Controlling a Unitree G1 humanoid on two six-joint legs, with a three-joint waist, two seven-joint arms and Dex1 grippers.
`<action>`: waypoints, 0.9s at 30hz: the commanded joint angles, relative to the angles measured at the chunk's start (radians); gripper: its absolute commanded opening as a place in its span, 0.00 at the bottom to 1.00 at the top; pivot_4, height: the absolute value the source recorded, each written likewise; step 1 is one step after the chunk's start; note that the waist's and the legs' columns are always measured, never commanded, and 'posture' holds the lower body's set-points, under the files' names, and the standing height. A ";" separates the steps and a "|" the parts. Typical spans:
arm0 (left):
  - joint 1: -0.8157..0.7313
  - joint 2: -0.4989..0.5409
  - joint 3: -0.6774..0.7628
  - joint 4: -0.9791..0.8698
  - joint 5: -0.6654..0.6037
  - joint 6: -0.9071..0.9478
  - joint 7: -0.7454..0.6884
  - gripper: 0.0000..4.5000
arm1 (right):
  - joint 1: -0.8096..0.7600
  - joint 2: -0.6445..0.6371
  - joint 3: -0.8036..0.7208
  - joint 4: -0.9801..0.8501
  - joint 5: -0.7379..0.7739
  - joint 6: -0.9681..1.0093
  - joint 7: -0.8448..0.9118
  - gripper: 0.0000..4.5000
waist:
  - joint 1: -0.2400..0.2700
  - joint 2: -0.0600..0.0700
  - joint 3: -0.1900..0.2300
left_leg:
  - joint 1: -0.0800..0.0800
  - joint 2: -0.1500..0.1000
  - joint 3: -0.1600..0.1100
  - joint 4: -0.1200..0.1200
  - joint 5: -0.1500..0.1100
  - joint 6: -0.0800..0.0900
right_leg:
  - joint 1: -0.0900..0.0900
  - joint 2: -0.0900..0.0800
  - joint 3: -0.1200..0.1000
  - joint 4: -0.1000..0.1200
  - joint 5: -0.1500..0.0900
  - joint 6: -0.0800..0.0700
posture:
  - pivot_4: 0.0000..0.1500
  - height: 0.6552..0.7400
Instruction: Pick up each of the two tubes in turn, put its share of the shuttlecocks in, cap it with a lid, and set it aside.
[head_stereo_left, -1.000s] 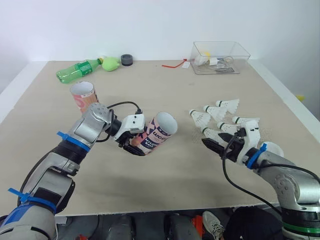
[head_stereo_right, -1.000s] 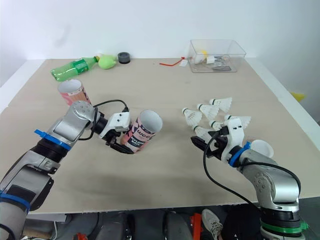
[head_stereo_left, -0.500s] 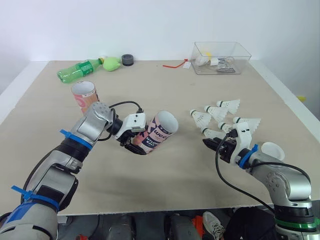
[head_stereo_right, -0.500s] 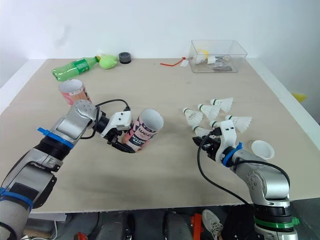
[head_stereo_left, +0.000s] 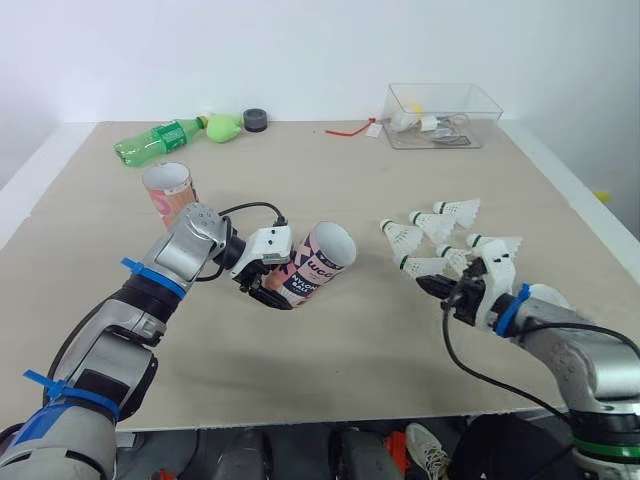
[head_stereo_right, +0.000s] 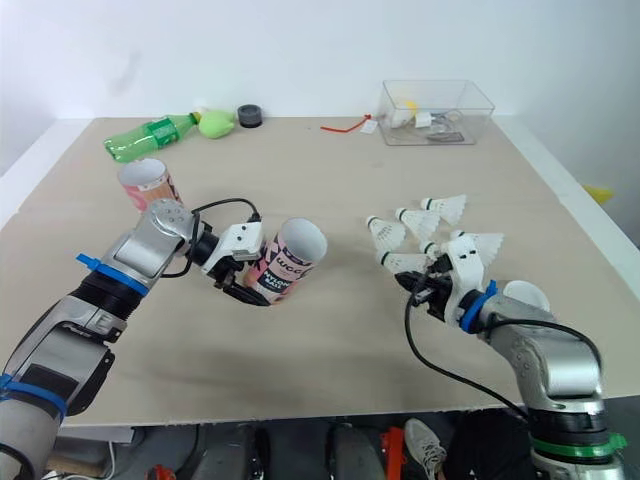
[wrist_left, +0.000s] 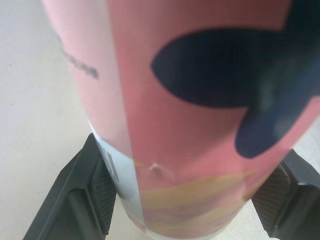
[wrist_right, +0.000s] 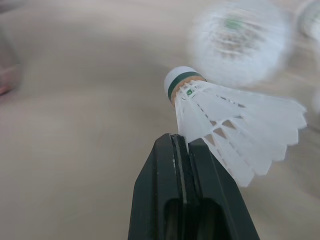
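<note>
My left gripper (head_stereo_left: 266, 284) is shut on a pink printed tube (head_stereo_left: 318, 264), held tilted with its open mouth toward the shuttlecocks; in the left wrist view its fingers (wrist_left: 82, 192) flank the tube (wrist_left: 190, 100). A second pink tube (head_stereo_left: 168, 190) stands upright at the left. My right gripper (head_stereo_left: 436, 287) is shut on the feather edge of a white shuttlecock (wrist_right: 220, 117), its green-banded cork pointing toward the held tube. Several more shuttlecocks (head_stereo_left: 430, 222) lie just beyond it. A white lid (head_stereo_right: 522, 294) sits beside my right wrist.
A green bottle (head_stereo_left: 155, 140), a green round object (head_stereo_left: 222, 127) and a dark cap (head_stereo_left: 254, 120) lie along the far left edge. A clear box (head_stereo_left: 441, 113) with small items stands at the far right, a red strip (head_stereo_left: 350, 129) beside it.
My right gripper has gone from open beside a shuttlecock to shut on its feathers. The left arm and its tube have stayed still.
</note>
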 joint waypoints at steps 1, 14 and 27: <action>-0.016 0.014 0.004 0.019 0.013 -0.006 -0.008 0.66 | -0.008 -0.176 -0.053 -0.122 0.043 -0.111 0.256 0.00 | 0.000 0.001 0.000 | 0.000 0.000 0.000 0.000 0.000 0.000 | 0.000 0.000 0.000 0.000 0.000 0.000 | 1.00 1.00; -0.086 -0.014 0.011 0.099 0.012 0.015 -0.043 0.66 | -0.699 -0.237 0.314 0.149 -0.282 -0.583 0.545 0.00 | -0.004 0.002 0.002 | 0.001 -0.001 -0.002 0.000 0.002 0.002 | -0.003 0.004 0.005 0.000 0.001 -0.007 | 1.00 1.00; -0.074 -0.029 0.032 0.067 -0.009 0.038 -0.024 0.66 | -0.802 -0.094 0.447 0.328 -0.447 -0.862 0.648 0.00 | -0.001 0.002 0.002 | -0.002 -0.002 -0.002 0.001 -0.002 0.004 | -0.004 0.001 0.004 0.001 0.002 -0.005 | 1.00 1.00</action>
